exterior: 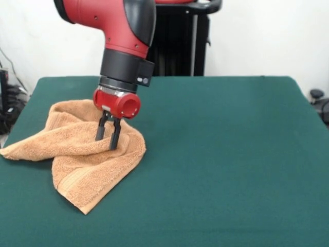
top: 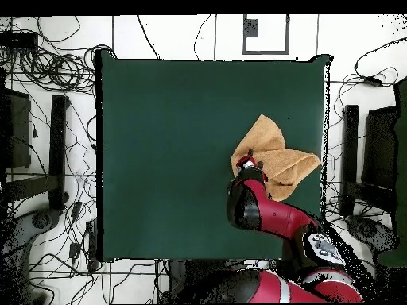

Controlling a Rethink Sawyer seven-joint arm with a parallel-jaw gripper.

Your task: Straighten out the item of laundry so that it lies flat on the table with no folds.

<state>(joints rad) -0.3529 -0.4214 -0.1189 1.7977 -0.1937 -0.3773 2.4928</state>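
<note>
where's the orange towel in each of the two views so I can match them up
Front view: the towel lies crumpled at the left of the green table, one corner past the left edge, under the tool.
Overhead view: the towel sits toward the table's right edge, just above the red arm.
Shared landmark: the tool is over the towel in both views.

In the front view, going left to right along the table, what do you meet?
Crumpled light orange-tan terry-cloth towel, its corner at the table's left edge → red and black gripper, fingers down on the towel's right part → bare dark green felt-covered table.
</note>
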